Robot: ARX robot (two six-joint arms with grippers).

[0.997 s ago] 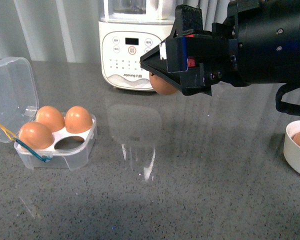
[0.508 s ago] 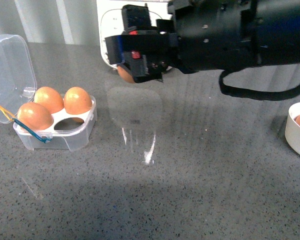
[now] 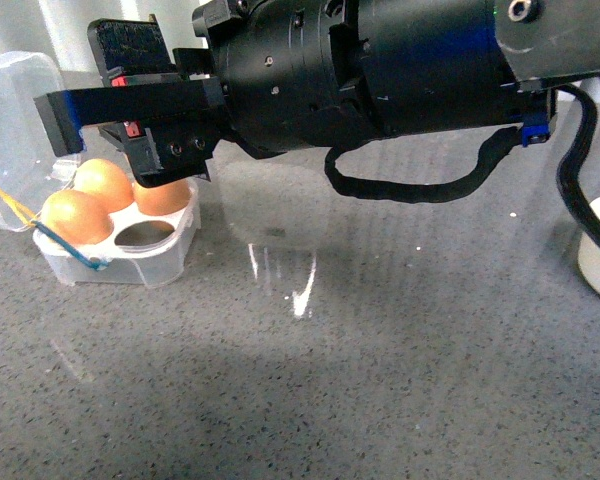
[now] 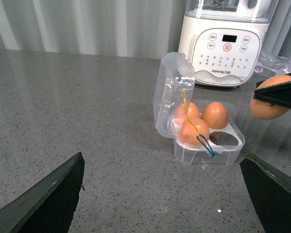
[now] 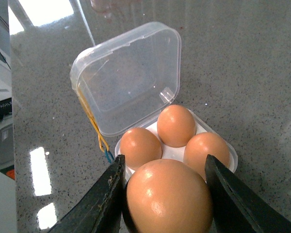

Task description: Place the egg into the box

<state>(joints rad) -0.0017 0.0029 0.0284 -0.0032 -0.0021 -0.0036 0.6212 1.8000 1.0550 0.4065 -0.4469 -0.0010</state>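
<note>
The clear box stands at the left with its lid open. It holds three brown eggs, and its front-right slot is empty. My right gripper hovers over the box, shut on the egg. The arm hides this egg in the front view. It shows in the left wrist view, to one side of the box and higher. In the right wrist view, the box lies just beyond the held egg. My left gripper is open, empty and well short of the box.
A white bowl stands at the right edge of the table. A white blender stands behind the box. Blue and yellow cords hang at the box's left side. The right arm spans the upper middle.
My right gripper has carried the egg leftward, from in front of the blender to over the box. The box and its three eggs have not moved on the table.
</note>
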